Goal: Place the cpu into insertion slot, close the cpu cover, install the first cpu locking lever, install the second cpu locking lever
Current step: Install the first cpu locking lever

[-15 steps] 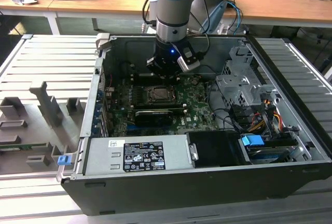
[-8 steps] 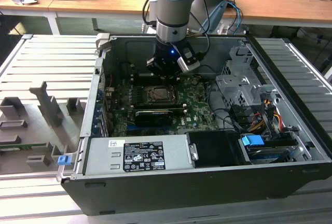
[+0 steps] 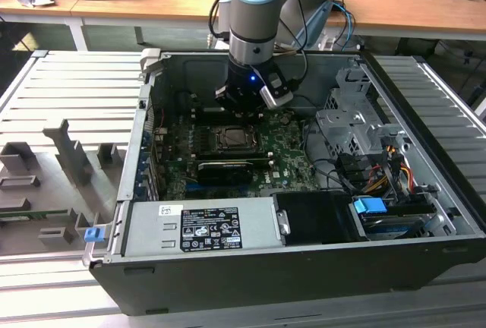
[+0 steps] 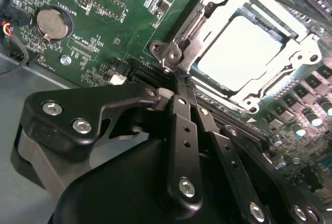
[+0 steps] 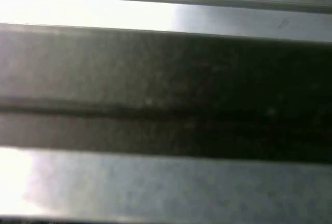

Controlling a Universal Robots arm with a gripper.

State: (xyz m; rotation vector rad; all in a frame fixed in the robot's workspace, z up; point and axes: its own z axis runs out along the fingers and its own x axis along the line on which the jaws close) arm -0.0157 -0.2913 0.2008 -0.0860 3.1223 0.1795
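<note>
Down inside the open case (image 3: 425, 267), the hand (image 4: 179, 86) hangs right at the socket's corner, over the green board (image 3: 292, 149). Its fingers (image 4: 184, 130) look pressed together with nothing between them, so I'd call it closed and empty. The cpu (image 4: 244, 53) already sits in the slot (image 3: 237, 140), and the cover (image 4: 207, 16) looks folded down around it, silver top showing through the middle opening. So I'd guess we're on the lever steps now. Can't make out either lever well enough to say if one's latched. Whatever's next needs a careful push along the frame edge, staying clear of the nearby parts. Also in the case: a grey box (image 3: 205, 225), a black card (image 3: 228, 168), a drive cage (image 3: 353, 134).
</note>
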